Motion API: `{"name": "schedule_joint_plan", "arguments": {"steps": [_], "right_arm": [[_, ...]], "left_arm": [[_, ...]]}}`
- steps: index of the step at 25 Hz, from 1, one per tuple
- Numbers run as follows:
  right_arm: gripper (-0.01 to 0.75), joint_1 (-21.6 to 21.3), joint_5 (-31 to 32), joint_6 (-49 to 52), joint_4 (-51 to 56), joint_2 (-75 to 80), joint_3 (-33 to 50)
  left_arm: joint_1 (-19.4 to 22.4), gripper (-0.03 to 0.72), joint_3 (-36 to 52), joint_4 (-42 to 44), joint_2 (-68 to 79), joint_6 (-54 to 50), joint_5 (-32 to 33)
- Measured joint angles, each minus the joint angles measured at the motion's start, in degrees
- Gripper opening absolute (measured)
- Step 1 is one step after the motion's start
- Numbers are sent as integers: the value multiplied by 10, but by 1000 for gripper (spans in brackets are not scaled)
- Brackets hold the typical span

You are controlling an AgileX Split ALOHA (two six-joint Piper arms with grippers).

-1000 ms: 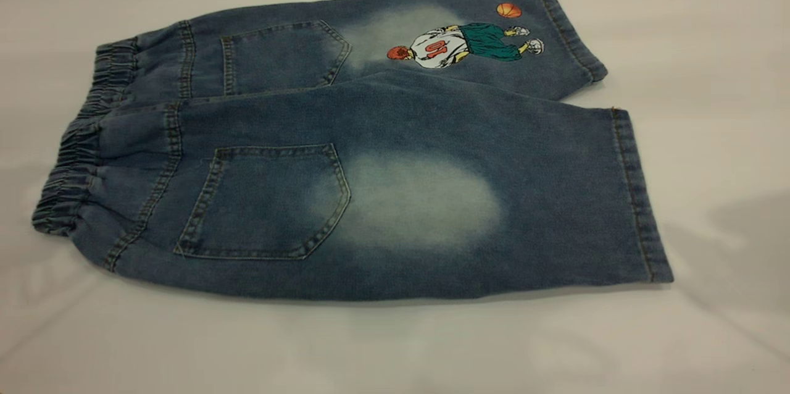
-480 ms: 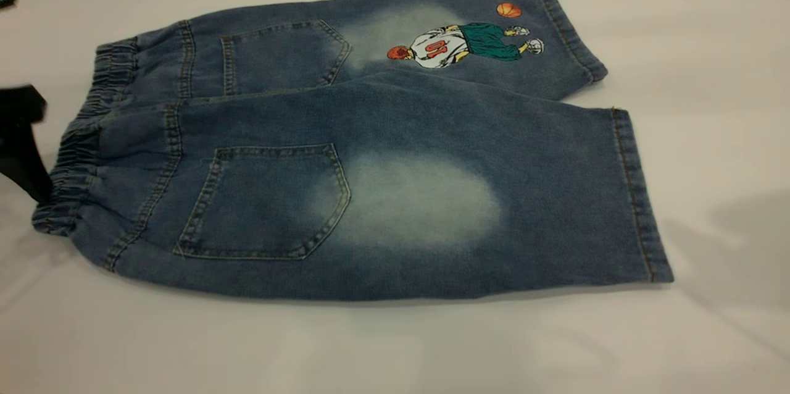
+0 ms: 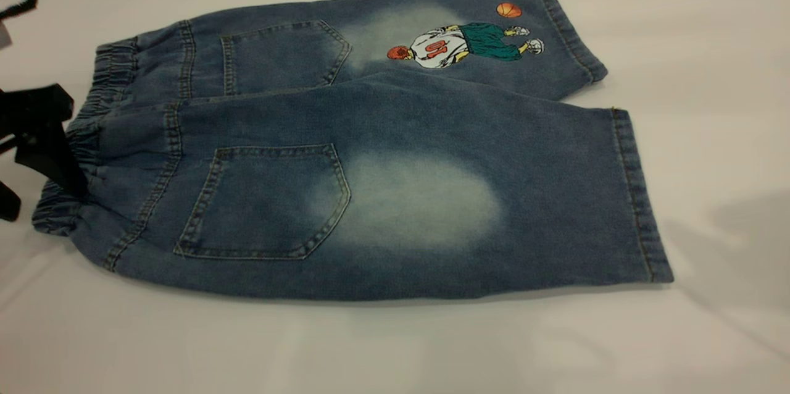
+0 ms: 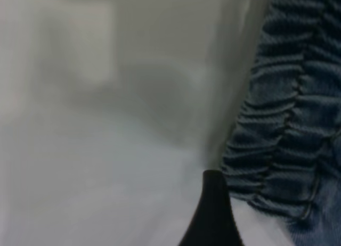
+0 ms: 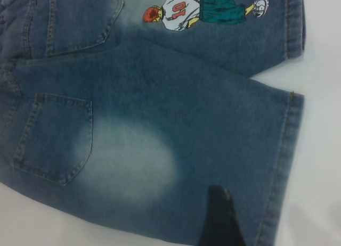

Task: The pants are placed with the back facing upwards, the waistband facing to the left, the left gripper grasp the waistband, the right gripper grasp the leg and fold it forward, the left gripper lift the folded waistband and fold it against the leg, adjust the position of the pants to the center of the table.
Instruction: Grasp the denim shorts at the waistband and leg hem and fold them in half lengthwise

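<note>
The pants [image 3: 382, 116] lie flat on the white table [image 3: 395, 344], back side up, with two patch pockets showing. Their ruched waistband [image 3: 74, 159] is at the left; in the left wrist view the waistband [image 4: 282, 129] is close by. My left gripper [image 3: 44, 204] comes in from the left edge, open, one black finger [image 3: 58, 162] over the waistband's near part and the other beside it. One finger [image 4: 213, 214] shows in the left wrist view. The leg [image 3: 419, 202] with the pale oval patch lies nearest. My right gripper [image 5: 219, 219] is still away from that leg [image 5: 160, 150].
The far leg carries the basketball-player print [image 3: 463, 45]. A black cable loop [image 3: 18, 0] hangs at the far left. A soft shadow [image 3: 740, 239] falls on the table right of the hem. White tabletop surrounds the pants on all sides.
My left gripper has come into view from the left edge and moved right until it reaches the waistband. The pants have not shifted.
</note>
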Motion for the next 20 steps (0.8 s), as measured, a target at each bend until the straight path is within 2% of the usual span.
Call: {"name": "schedule_joint_plan", "arguments": {"steps": [7, 10, 13, 18, 19, 20], "right_arm": [[430, 0, 0, -1, 0, 0, 0], [430, 0, 1, -2, 1, 0, 0], [430, 0, 5, -2, 11, 0, 0], [430, 0, 18, -2, 30, 2, 0], [430, 1, 22, -1, 35, 5, 0], [430, 1, 24, 3, 42, 12, 1]], "left_arm": [[0, 518, 0, -8, 38, 0, -16], [0, 488, -1, -11, 45, -1, -23], [0, 406, -1, -12, 50, -2, -28], [0, 174, -1, -23, 53, -1, -29], [-1, 139, -1, -23, 53, -1, -27], [-1, 136, -1, -21, 52, -1, -26]]}}
